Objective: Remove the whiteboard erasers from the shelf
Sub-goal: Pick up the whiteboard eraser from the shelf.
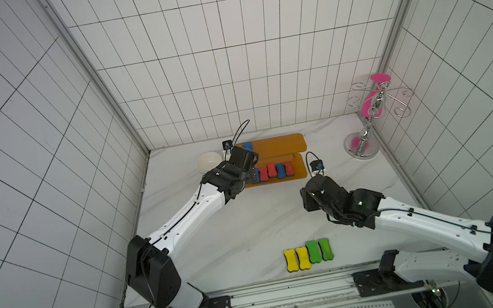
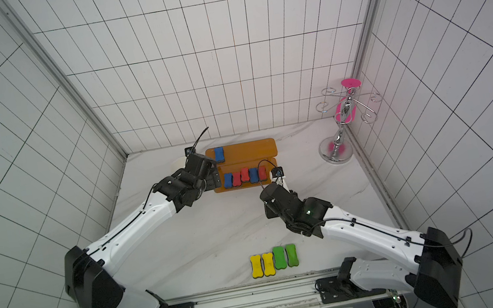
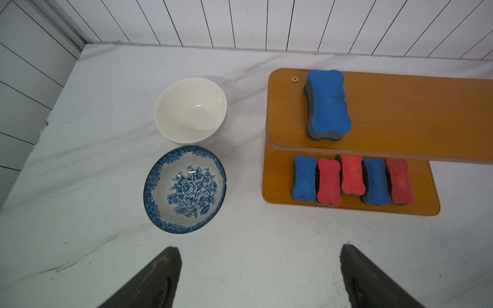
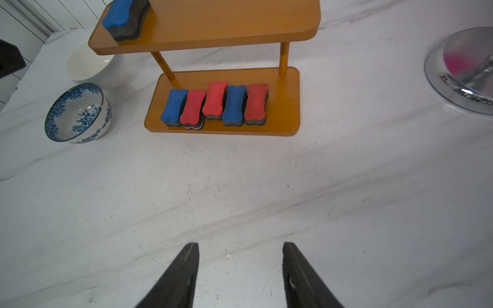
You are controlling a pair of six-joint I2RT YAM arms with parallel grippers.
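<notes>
The orange-brown shelf stands at the back of the table. One blue eraser lies at the left end of its upper board. A row of several blue and red whiteboard erasers sits on the lower board. Two yellow erasers and two green erasers lie side by side near the table's front edge. My left gripper hangs open and empty just left of the shelf's front corner. My right gripper is open and empty over bare table in front of the shelf.
A white bowl and a blue floral bowl stand just left of the shelf, close to my left gripper. A chrome hook stand with pink pieces stands at the back right. Tiled walls close in the table on three sides.
</notes>
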